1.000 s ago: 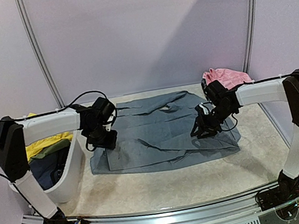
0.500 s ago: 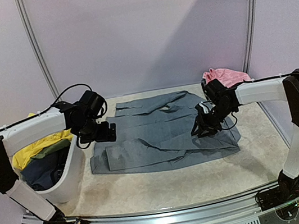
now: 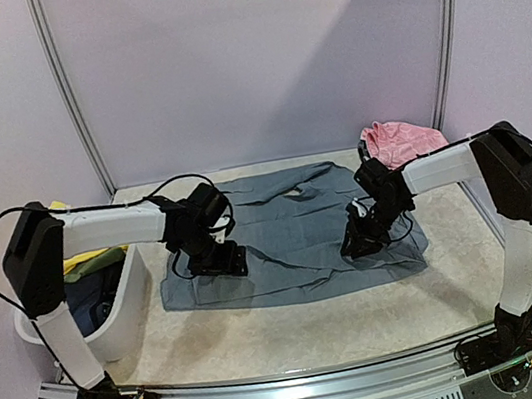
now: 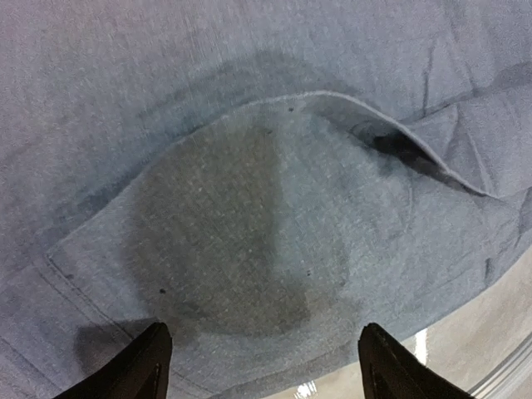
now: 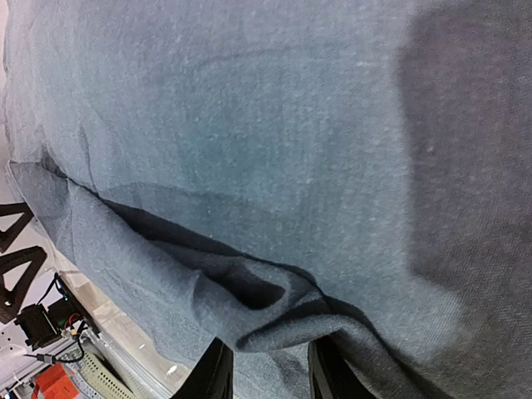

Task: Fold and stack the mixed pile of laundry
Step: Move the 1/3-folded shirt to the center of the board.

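1. The shirt (image 3: 286, 232) lies spread at the middle of the surface (image 3: 297, 331). The pink piece (image 3: 399, 141) is at 1 o'clock, and the tub (image 3: 130, 312) of other garments (image 3: 88, 288) is at 9.
2. Step in hand, I judge: folding the shirt, early in the task.
3. Left jaws are released over the shirt's 8 o'clock part, holding nothing. Right jaws are part open at a fold (image 5: 249, 320) at its 4 o'clock side.
4. Next, the left jaws likely need to drop and pinch cloth.
5. Only the wrist views show the unpinched fold and the empty gap; only the top view shows the tub.
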